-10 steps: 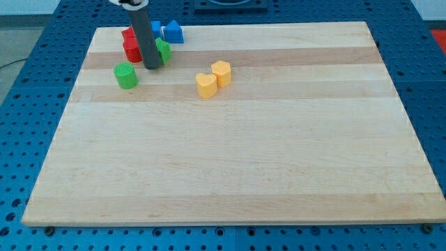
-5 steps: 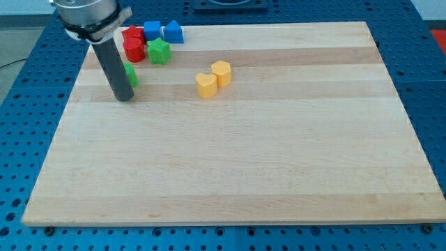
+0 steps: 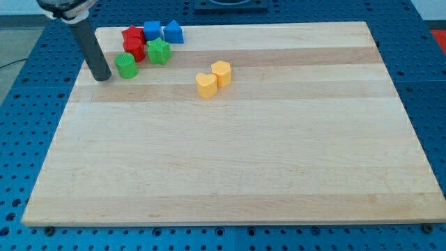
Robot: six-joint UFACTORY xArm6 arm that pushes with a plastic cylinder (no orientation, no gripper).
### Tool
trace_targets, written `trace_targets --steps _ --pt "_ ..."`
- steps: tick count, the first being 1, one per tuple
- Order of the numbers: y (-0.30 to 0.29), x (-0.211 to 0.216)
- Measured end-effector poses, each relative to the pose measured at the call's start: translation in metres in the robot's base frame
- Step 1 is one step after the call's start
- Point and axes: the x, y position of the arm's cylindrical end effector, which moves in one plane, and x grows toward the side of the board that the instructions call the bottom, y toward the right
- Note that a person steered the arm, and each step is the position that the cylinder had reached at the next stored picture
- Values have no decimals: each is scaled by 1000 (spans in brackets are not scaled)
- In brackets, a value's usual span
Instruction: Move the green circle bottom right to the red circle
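Near the top-left corner of the wooden board [image 3: 230, 167], my tip [image 3: 102, 77] rests on the surface at the end of the straight dark rod [image 3: 91, 47]. The rod carries no jaws and holds nothing. The tip stands just left of the green circle block [image 3: 126, 66], close beside it; contact cannot be confirmed.

Block count: two green, two red, two blue, two yellow.

- The green circle is a short upright cylinder, standing below the red blocks.
- The green star block [image 3: 159, 51] sits beside the red circle block [image 3: 134, 48].
- A second red block [image 3: 130, 33], shape unclear, lies behind it at the top edge.
- Two blue blocks [image 3: 151, 30] [image 3: 173, 31] sit along the top edge.
- Two yellow blocks [image 3: 205, 85] [image 3: 221, 72] touch, toward the board's middle.
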Motion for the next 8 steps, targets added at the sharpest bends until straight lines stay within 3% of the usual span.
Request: trace_targets --steps 8 --pt "26 -11"
